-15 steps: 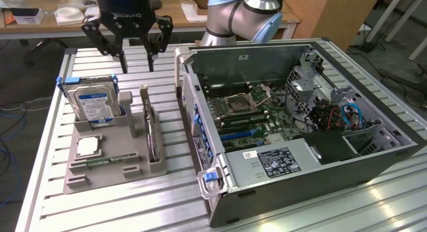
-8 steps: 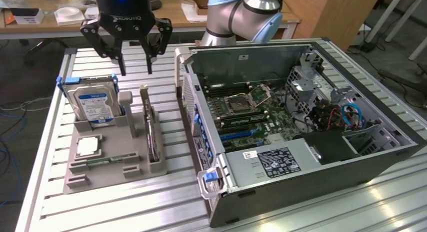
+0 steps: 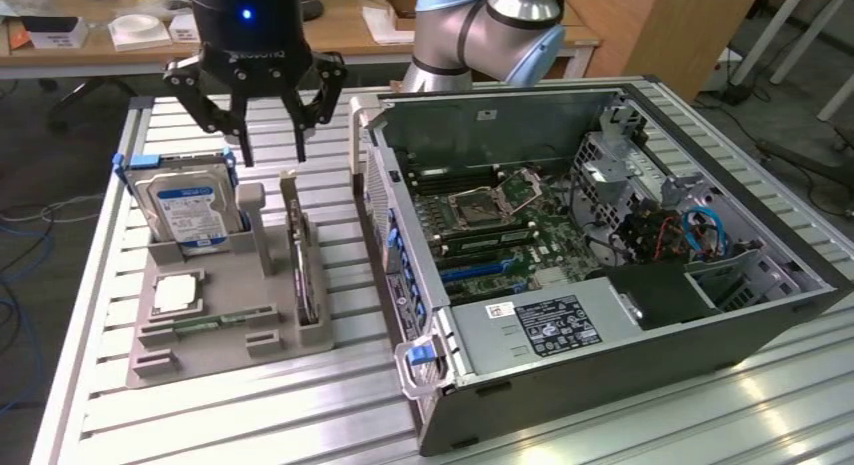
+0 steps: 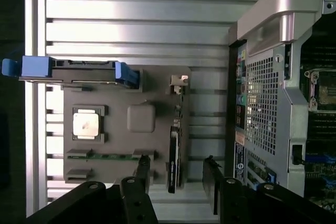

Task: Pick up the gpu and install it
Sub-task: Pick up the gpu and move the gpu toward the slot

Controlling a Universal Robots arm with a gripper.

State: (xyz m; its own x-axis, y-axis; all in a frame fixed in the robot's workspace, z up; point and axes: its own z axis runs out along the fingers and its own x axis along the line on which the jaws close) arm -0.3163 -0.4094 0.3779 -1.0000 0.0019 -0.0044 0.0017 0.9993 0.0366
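Open gripper [image 3: 274, 147] hanging above the gpu [image 3: 304, 277] on the grey plastic holder [image 3: 200, 365].
The jaws stand wide apart, holding nothing. The gpu, a thin dark board, stands on its edge in a slot below them, not touched. Just beside it are a silver hard drive [image 3: 194, 213] with blue rails and a square processor [image 3: 178, 293]; the open metal computer case [image 3: 534, 135] stands at the exterior view's right.

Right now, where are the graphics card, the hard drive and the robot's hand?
graphics card [image 3: 306, 280], exterior view, its upper edge.
hard drive [image 3: 191, 209], exterior view, its blue-white label.
hand [image 3: 271, 145], exterior view, between its open fingertips.
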